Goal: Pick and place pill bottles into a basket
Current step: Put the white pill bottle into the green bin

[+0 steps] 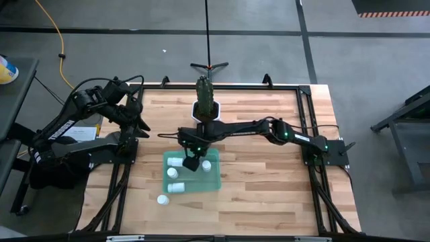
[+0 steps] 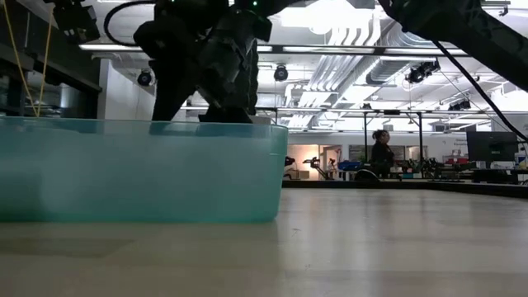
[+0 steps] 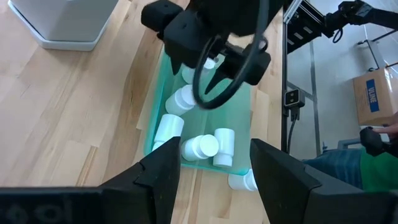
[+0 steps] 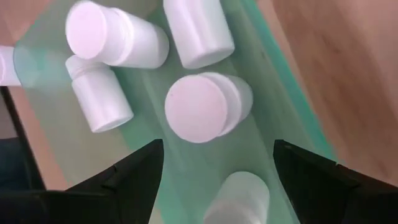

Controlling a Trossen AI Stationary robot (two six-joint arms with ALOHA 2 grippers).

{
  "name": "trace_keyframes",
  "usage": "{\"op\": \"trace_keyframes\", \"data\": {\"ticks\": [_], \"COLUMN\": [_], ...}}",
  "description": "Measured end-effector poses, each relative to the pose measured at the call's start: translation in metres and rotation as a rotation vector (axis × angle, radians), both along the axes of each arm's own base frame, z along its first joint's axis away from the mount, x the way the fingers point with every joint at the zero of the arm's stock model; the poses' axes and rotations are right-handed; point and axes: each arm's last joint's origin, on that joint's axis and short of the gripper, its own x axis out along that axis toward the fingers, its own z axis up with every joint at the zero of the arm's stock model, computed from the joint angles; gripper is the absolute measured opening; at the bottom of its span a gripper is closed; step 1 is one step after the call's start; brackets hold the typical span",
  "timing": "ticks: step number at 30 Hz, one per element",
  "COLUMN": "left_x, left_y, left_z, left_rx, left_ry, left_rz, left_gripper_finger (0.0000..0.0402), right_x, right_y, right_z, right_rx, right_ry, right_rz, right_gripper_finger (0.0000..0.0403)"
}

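We list the right claw (image 1: 191, 163) first: at frame centre of the high view, hanging over the basket (image 1: 213, 181), fingers spread apart and empty, as its own wrist view shows (image 4: 214, 168). Beneath it in that wrist view lie the pill bottles (image 4: 208, 107): four lie inside the teal tray, a fifth shows blurred near the lower edge.

In the high view we count three bottles along the basket's left side and one more bottle (image 1: 162, 199) on the bare worktop (image 1: 269, 195), just off the basket's lower-left corner.

The left claw (image 1: 138, 121) waits at upper left of the high view, fingers parted, holding nothing.

A white pot with a cactus (image 1: 205, 101) stands above the basket, apart from it.
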Motion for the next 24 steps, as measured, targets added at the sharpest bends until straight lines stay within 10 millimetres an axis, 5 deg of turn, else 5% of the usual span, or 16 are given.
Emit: {"op": "trace_keyframes", "data": {"ticks": [13,24], "left_x": [0.000,0.000], "left_y": [0.000,-0.001], "left_z": [0.000,0.000], "left_rx": [0.003,-0.036], "left_ry": [0.004,0.004], "left_rz": [0.005,0.010], "left_gripper_finger": [0.0225,0.0225], "right_x": [-0.029,-0.079], "right_y": [0.003,0.025], "right_z": [0.071,0.151], "right_rx": [-0.105,-0.271], "right_ry": [-0.062,-0.148], "right_rz": [-0.029,-0.069], "right_gripper_finger": [0.0293,0.0293]}}
